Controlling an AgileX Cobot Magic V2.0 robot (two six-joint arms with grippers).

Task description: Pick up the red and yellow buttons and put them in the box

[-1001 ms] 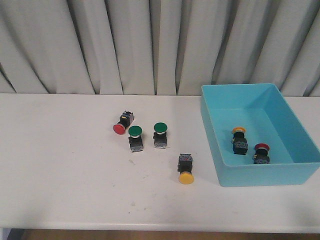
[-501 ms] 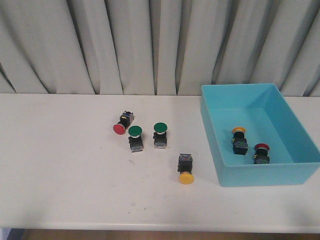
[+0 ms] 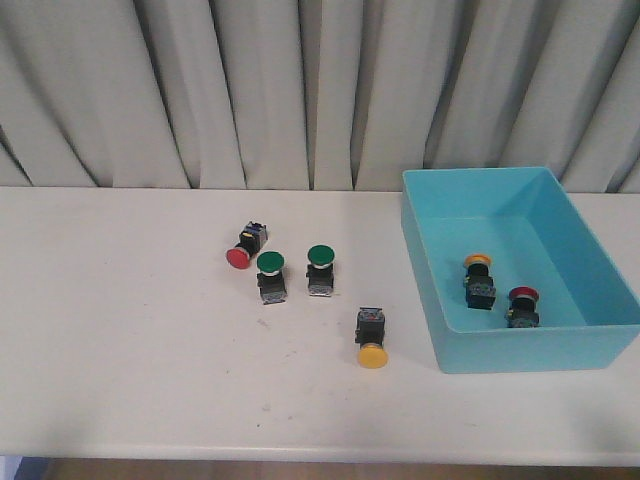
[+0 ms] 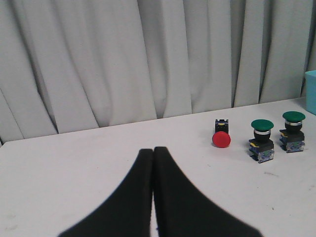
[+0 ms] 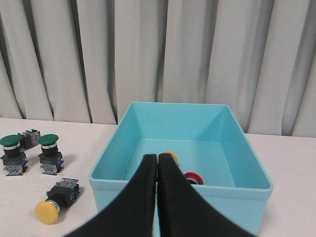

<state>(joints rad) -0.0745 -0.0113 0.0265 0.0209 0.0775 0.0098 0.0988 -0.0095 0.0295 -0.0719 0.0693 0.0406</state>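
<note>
Jaws pressed together, empty, on your left gripper (image 4: pixel 153 150) and right gripper (image 5: pixel 157 157). Box (image 3: pixel 425 270), worktop's far right, holds two; red button (image 3: pixel 240 254), two green buttons and yellow button (image 3: pixel 371 352) remain mid-worktop.

- Soft, even room light falls from above; the white surface (image 3: pixel 120 340) reads bright without glare.
- Shadows are faint and short, gathered close beneath the buttons and in the curtain (image 3: pixel 250 90) folds.
- The front view is slightly soft and grainy.
- In both wrist views, each dark hand (image 4: pixel 153 163) is near-black, without detail.
</note>
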